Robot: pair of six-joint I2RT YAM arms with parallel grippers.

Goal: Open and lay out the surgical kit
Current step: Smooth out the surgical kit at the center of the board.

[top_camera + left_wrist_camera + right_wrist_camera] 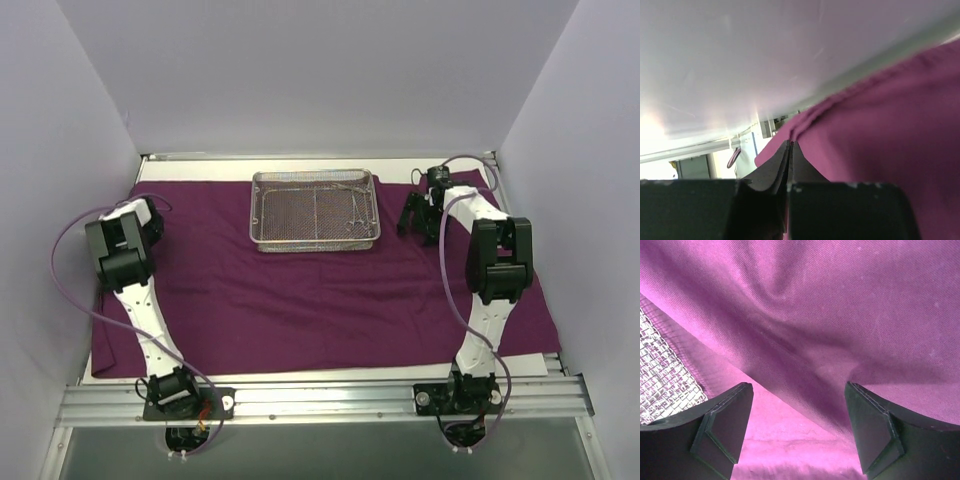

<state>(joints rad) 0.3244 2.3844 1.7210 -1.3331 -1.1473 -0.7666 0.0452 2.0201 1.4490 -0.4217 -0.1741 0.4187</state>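
My right pincer [797, 432] is spread wide, its two dark fingers [722, 430] well apart and nothing between them. It points down at the dark purple cloth wrap [840, 315], which rises in a soft crease just ahead of the fingertips. At the left edge of that wrist view shows a corner of the silver wire-mesh tray [662, 375]. From above, this pincer [418, 215] hangs just right of the tray, apart from it. My right arm climbs from its base to a bent elbow and then reaches forward and slightly inward to get there.

My left pincer [790, 160] has its fingers pressed flat together, with only a thin seam between them. Its tips sit at the raised edge of the cloth [880, 130]; I cannot tell whether a fold is nipped between them. My left arm leans up and outward from its base, folds hard at the elbow, and tucks its wrist down over the cloth's left side, so the overhead view hides the fingers.

The cloth [300, 290] lies spread wide across the table [556, 362]. The tray [315, 210] stands on its far middle part. Thin metal instruments [350, 190] lie inside it, too fine to tell apart.
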